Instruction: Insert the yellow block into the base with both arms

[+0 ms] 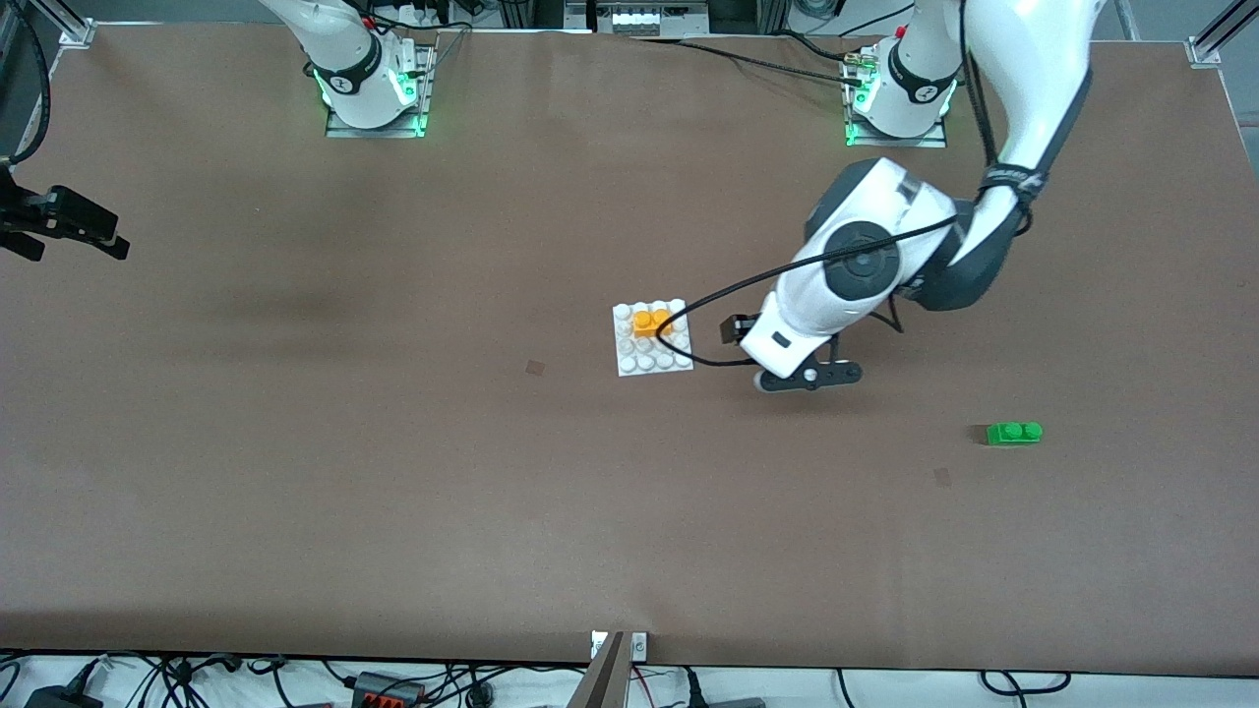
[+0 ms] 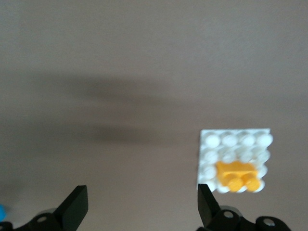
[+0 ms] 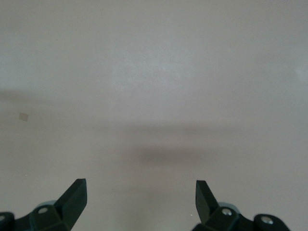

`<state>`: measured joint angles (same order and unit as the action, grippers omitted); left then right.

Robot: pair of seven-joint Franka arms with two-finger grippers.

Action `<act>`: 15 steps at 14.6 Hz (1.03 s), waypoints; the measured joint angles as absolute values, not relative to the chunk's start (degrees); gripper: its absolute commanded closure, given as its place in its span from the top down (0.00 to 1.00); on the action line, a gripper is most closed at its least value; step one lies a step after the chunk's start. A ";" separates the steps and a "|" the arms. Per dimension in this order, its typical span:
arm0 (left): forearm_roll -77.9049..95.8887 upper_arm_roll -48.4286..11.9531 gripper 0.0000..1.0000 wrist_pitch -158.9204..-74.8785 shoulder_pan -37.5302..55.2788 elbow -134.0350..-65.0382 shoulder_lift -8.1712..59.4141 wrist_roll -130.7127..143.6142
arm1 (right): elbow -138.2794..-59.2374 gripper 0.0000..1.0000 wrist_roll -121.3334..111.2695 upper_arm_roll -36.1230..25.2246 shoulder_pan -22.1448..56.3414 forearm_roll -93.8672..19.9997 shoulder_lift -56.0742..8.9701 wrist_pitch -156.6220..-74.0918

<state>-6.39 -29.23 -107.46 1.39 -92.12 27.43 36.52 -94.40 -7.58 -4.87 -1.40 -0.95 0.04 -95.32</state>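
A big brown table (image 1: 393, 472) fills the room's middle. Its top looks flat and dull, with soft dark shadows on it. Black cables (image 1: 197, 678) lie in a tangle along the near edge. Silver metal bars (image 1: 1215, 39) stand at the far corners.

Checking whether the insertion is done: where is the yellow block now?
In the front view the yellow block sits on the base, on the rows farther from the camera, mid-table beside the left arm's wrist.
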 measured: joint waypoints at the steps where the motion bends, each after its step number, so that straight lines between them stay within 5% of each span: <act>1: -6.36 -28.16 1.00 -105.59 1.08 -92.11 26.44 34.08 | -94.40 1.00 -7.58 -4.87 -1.40 -0.95 0.04 -95.32; 9: -0.39 -10.85 1.00 -93.48 0.30 -91.94 14.35 5.48 | -94.38 1.00 -7.58 -4.90 -1.40 -0.95 0.04 -95.29; 15: -0.02 -8.56 1.00 -90.88 0.43 -96.16 5.30 4.02 | -94.38 1.00 -7.58 -4.92 -1.40 -0.95 0.04 -95.29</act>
<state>-0.02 -8.56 -90.88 0.43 -96.16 5.30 4.02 -94.38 -7.58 -4.92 -1.40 -0.95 0.04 -95.29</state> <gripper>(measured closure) 0.000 0.000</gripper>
